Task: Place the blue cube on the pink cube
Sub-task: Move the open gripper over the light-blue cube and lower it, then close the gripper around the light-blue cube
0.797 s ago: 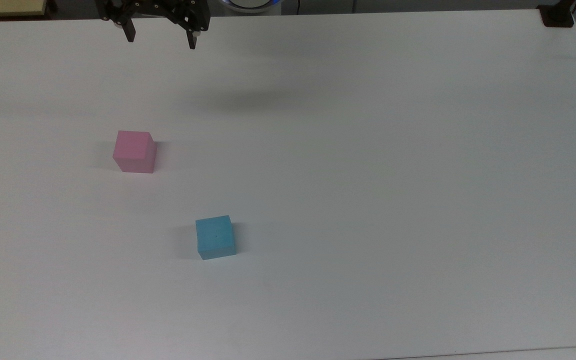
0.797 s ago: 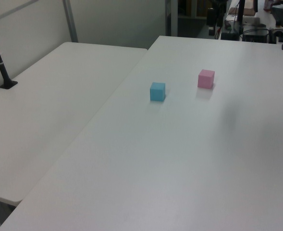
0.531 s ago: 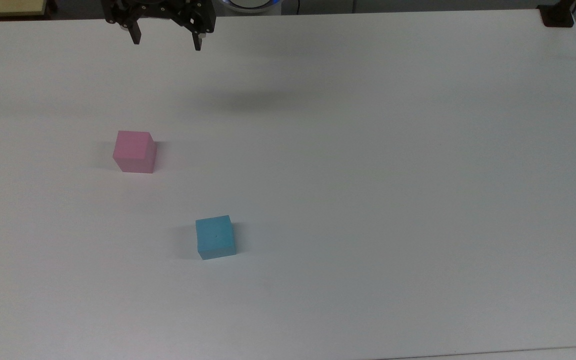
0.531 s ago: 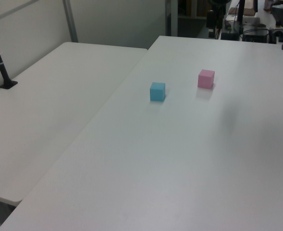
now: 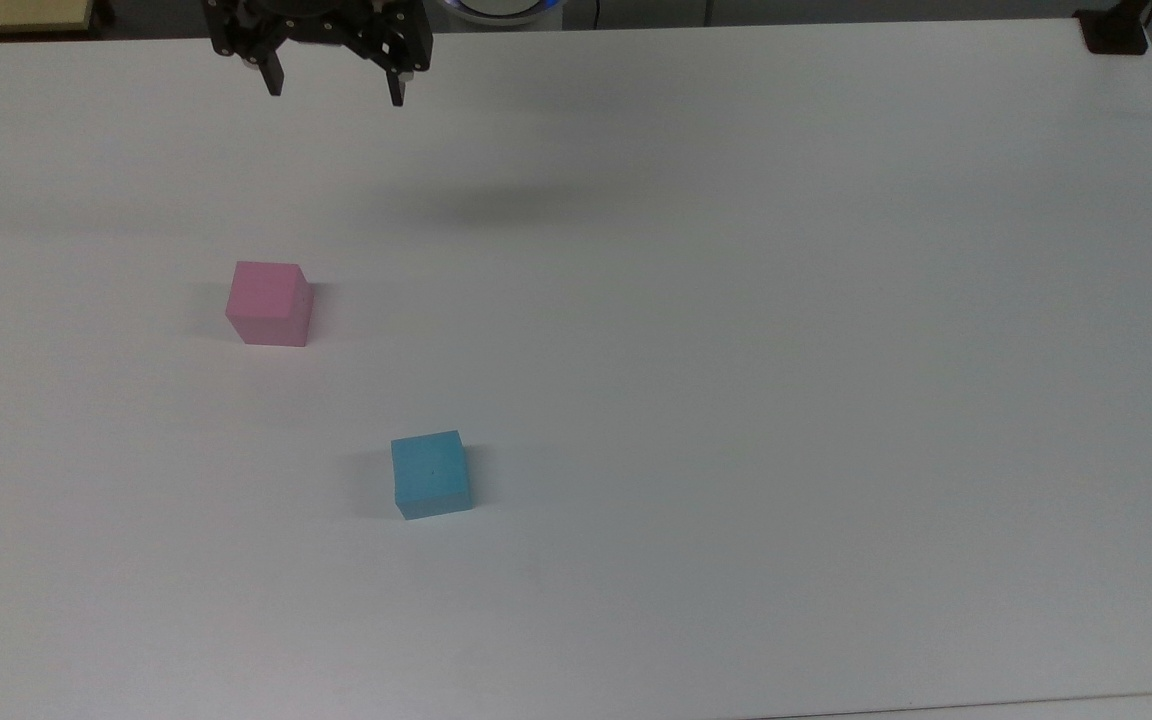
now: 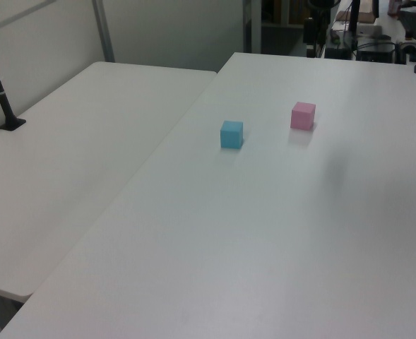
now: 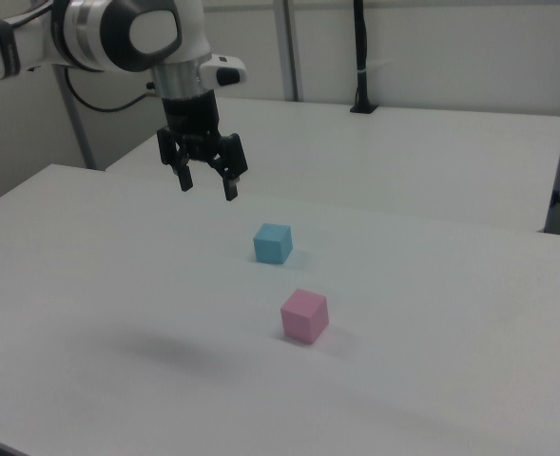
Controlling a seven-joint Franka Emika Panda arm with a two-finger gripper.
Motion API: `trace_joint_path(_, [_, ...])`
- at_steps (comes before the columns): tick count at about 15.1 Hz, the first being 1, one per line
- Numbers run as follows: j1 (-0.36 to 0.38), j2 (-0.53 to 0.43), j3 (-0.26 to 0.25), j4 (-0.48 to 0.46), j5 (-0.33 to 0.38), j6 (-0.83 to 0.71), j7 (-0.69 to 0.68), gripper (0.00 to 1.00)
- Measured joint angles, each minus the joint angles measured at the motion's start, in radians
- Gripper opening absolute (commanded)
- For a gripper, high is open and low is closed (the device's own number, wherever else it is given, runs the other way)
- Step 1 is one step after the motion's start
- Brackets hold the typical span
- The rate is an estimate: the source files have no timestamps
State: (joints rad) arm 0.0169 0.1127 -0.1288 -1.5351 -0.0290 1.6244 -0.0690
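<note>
So the gripper (image 5: 336, 92) hangs up in the air with its fingers spread wide, holding nothing. The blue cube (image 5: 430, 474) sits on the white table (image 5: 786, 350), well apart from the pink cube (image 5: 269, 303), which is further toward the top view's upper left.

End effector (image 7: 207, 186) raised, pointing down, fingers (image 7: 231, 191) spread, holding nothing.
</note>
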Motion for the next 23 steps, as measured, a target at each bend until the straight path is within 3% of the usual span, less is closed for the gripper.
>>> trace_joint_path(5, [0.004,0.112,0.004,0.003,0.047,0.233,0.0,1.0])
trace_joint_path(8, [0.008,0.264,0.005,0.03,0.059,0.497,-0.001,1.0])
trace_joint_path(12, [0.068,0.432,0.006,0.07,0.058,0.681,-0.001,1.0])
trace_joint_path(17, [0.106,0.556,-0.007,0.098,0.054,0.8,-0.001,1.0])
trace_joint_path(23, [0.107,0.58,-0.031,0.114,0.046,0.832,-0.001,1.0])
